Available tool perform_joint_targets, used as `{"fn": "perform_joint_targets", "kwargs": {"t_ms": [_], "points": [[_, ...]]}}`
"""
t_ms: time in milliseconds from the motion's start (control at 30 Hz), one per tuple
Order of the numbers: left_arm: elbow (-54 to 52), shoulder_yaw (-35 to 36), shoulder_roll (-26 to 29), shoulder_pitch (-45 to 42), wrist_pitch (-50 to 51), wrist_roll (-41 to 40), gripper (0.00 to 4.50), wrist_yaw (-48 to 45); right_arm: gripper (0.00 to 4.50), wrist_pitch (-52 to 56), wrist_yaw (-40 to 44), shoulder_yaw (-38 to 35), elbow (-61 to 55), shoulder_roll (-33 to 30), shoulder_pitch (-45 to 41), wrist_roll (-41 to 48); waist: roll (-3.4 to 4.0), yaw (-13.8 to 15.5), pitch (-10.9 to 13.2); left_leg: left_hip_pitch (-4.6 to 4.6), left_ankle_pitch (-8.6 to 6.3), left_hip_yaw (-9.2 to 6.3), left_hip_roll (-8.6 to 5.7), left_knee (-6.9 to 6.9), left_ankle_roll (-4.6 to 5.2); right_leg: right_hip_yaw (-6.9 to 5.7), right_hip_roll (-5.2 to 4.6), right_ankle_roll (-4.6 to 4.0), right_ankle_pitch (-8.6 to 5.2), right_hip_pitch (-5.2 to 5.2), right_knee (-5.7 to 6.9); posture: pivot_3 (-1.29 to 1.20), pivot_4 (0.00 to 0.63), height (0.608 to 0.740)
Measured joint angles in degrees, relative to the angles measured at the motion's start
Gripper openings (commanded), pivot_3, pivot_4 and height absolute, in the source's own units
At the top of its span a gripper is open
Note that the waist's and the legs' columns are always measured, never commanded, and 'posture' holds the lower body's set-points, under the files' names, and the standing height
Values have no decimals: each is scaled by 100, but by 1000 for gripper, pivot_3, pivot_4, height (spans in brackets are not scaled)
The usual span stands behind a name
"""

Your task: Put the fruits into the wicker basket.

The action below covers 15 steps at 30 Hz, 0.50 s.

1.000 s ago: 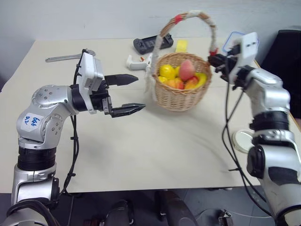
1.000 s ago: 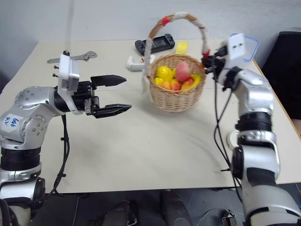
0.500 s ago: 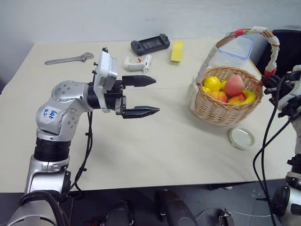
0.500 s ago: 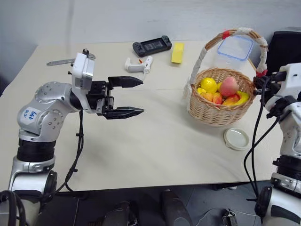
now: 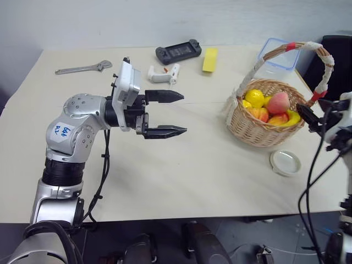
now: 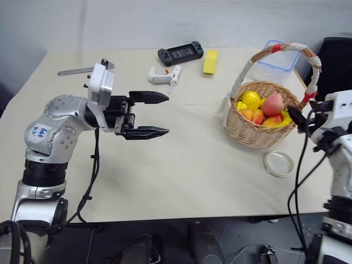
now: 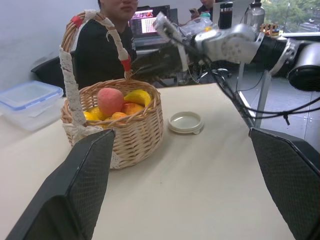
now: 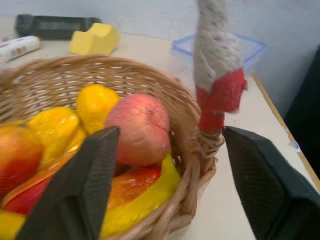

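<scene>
Fruits (image 5: 272,107) sit in the basket (image 5: 268,127), now moved to the table's right side near the white lid (image 5: 285,162). Right gripper (image 8: 165,165) has released the handle, fingers spread; left gripper (image 5: 175,114) hovers open, empty. Task appears complete.

Beige table (image 5: 181,181) against a plain pale wall (image 5: 165,22).

Bare table (image 5: 192,165) left of basket (image 5: 264,132)
</scene>
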Motion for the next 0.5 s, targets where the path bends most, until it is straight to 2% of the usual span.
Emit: {"fn": "perform_joint_targets", "kwargs": {"t_ms": [100,167,333,433,500], "points": [[12,50,113,1,23,-10,4500,-88,4458,770,869,-630,-550,-957,964,433,-1,69,0,0,-8,-1,2,-1,6,-3,2,3,-2,5,-15,0,150,740],[33,80,208,6,25,-13,4500,-167,4458,1202,1350,-1030,-557,-1319,1367,618,-3,74,1,0,-10,-1,3,1,10,-3,3,7,-1,13,-30,0,150,740],[59,97,306,3,27,-37,4500,-354,4458,2192,2650,-2184,-100,-2195,1854,1108,-4,86,2,7,-12,-4,2,-2,30,-7,1,34,12,43,-82,0,150,740],[131,139,339,-7,25,-39,4500,-415,4458,2348,3302,-2649,130,-2360,2258,1090,-15,80,7,37,-36,-14,9,-12,68,-17,6,44,28,105,-140,0,150,740],[259,161,342,-10,14,-34,4500,-458,4458,2351,3466,-2758,179,-2359,2402,1052,-15,73,7,44,-59,2,1,-7,99,-4,-4,55,32,110,-141,0,150,740]]}}
